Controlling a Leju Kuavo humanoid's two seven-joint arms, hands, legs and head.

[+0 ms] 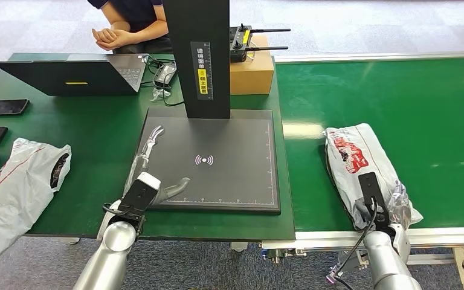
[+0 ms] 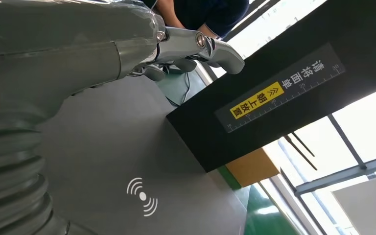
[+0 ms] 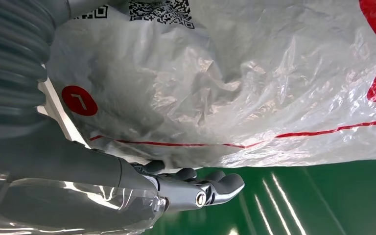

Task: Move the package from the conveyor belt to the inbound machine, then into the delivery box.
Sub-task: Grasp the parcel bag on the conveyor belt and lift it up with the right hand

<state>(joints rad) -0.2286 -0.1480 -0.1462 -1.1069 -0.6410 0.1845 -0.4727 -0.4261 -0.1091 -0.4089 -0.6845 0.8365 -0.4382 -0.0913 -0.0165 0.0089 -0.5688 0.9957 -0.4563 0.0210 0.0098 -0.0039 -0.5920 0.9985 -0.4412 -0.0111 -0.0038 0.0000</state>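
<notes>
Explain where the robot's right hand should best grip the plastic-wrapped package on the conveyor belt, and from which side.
Probably the near end of the package, approached from the robot's side: the right hand is already there, and the loose, crumpled film bunches for pinching.

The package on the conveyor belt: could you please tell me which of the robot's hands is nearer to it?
Right. The right hand is at the near end of the package on the conveyor belt, against its plastic. The left hand rests over the inbound machine, well apart from it.
</notes>
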